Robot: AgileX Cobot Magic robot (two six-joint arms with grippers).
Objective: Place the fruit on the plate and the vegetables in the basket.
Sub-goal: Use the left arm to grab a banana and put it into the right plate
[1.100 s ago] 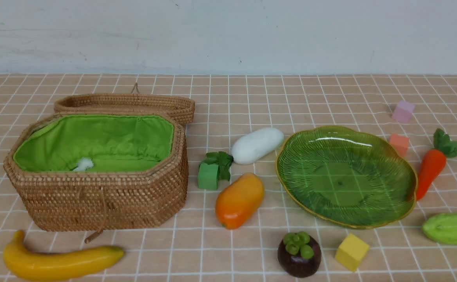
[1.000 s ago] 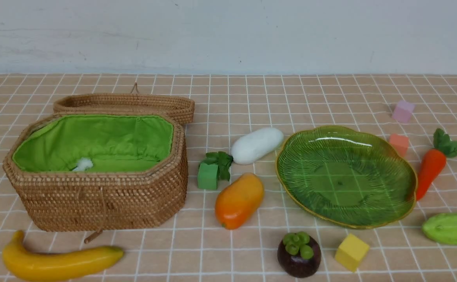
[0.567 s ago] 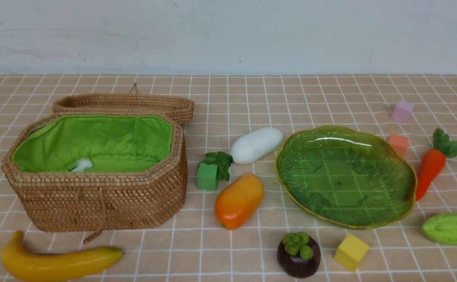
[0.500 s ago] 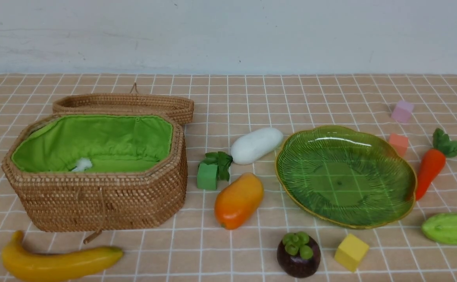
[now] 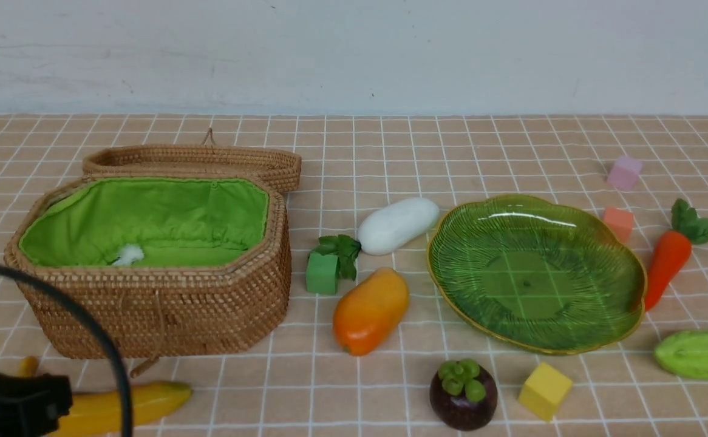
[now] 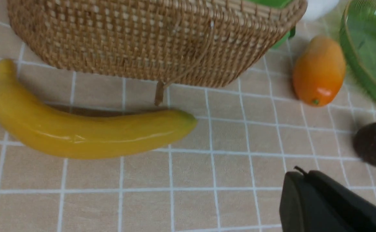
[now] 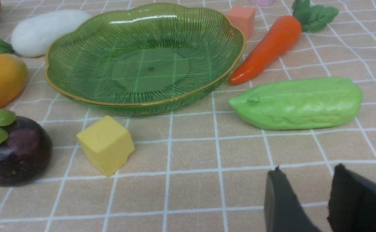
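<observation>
Basket (image 5: 159, 309) was rough woven wicker, lining (image 5: 147, 218) green cloth; plate (image 5: 536, 273) looked glossy ribbed glass; banana (image 6: 88, 135) smooth, shiny; yellow cube (image 7: 105, 145) matt.

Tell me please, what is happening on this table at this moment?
A two-armed robot is sorting toy food, but nothing is sorted yet: the plate is empty and the basket holds no vegetables. The left claw is shut and empty, above the table near the banana, not touching it. The right claw is open, holds nothing, and hovers close to the cucumber.
</observation>
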